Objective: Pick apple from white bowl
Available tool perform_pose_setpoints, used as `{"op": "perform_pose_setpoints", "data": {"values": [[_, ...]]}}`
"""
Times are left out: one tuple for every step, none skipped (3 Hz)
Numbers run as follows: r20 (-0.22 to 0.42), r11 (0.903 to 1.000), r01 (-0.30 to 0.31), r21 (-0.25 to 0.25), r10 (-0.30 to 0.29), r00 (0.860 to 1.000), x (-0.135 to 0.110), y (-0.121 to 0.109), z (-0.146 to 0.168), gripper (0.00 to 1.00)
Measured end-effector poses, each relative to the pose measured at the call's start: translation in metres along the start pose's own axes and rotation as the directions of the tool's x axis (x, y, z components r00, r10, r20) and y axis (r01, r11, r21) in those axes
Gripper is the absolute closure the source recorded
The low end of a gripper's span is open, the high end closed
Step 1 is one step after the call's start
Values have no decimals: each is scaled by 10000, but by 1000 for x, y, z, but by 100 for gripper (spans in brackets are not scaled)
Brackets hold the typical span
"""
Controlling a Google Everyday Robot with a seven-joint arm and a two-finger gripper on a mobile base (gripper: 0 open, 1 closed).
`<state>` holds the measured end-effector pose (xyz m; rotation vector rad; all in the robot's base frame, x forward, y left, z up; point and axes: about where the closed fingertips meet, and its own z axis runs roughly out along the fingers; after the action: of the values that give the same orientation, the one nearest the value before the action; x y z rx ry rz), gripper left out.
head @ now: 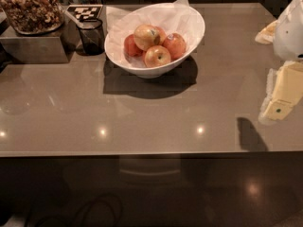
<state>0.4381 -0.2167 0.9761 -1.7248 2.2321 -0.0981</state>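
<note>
The white bowl, lined with white paper, stands at the back middle of the brown counter. It holds several apples. The apple, pale yellow-gold with a light blush, lies on top of the pile, with redder apples beside and below it. My gripper, white arm with yellowish tip, hangs above the counter at the far right edge. It is well to the right of the bowl and holds nothing that I can see.
A small dark glass cup stands just left of the bowl. A clear container of nuts sits on a metal stand at the back left. A checkered tag lies behind the cup. The counter's front edge runs across.
</note>
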Motion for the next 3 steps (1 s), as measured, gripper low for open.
{"op": "perform_pose_setpoints", "data": {"values": [[2,10000,-2,2,2,10000,0,0,0,0],[668,9961,-684,564,646,9957,-2,-7,-5,0],[2331,9697,-2086,1274,1752,9565,5,-16,-18,0]]}}
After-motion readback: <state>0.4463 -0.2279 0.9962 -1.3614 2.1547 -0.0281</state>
